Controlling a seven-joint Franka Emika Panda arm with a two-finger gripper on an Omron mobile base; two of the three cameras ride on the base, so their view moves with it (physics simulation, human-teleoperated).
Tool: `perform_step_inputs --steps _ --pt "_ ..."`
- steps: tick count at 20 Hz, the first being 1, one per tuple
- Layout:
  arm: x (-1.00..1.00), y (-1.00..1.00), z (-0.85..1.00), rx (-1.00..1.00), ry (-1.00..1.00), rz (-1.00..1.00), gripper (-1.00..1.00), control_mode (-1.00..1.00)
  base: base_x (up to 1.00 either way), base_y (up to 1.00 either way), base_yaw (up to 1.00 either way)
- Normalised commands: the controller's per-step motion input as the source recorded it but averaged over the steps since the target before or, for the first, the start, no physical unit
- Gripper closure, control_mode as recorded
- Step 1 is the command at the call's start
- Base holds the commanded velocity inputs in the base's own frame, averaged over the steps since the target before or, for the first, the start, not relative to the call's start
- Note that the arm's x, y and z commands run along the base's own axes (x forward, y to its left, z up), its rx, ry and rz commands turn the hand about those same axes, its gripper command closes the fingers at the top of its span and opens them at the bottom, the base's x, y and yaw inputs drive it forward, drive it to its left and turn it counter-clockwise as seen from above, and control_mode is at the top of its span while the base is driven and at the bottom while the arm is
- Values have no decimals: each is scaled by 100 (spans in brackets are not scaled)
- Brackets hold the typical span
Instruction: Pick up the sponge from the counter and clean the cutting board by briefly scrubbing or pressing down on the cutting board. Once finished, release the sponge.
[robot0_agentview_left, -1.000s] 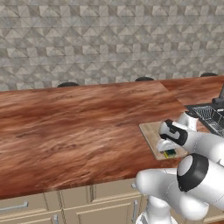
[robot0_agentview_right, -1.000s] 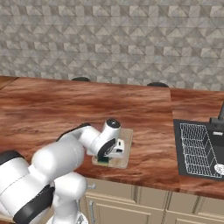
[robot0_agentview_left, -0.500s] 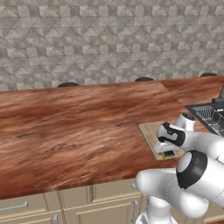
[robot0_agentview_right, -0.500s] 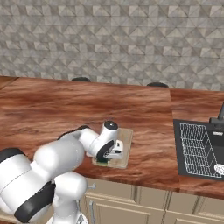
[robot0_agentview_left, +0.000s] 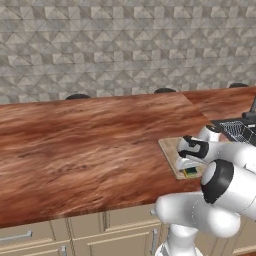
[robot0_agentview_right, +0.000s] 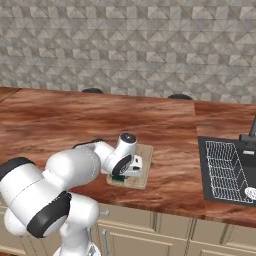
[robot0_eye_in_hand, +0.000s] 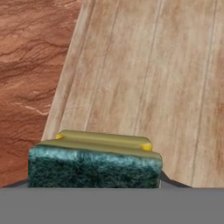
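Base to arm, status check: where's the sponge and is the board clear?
Gripper shut on sponge, low over cutting board near its front edge. Contact with board: cannot tell. Nothing else on the board; dish rack well off to the right.

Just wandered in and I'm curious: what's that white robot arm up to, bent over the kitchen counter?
It's cleaning. The arm is bent low over a pale wooden cutting board near the front edge of the reddish-brown counter. Its claw holds a small green-and-yellow sponge over the board's near end. Whether the sponge is pressing on the wood can't be told from here. A dark wire dish rack sits off to the right.
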Motion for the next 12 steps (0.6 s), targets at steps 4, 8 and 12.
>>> perform_step_inputs --steps 4,8,12 --pt "17 0 0 0 0 0 100 -100 0 0 0" --pt "16 0 0 0 0 0 100 -100 0 0 0" --pt "38 0 0 0 0 0 100 -100 0 0 0"
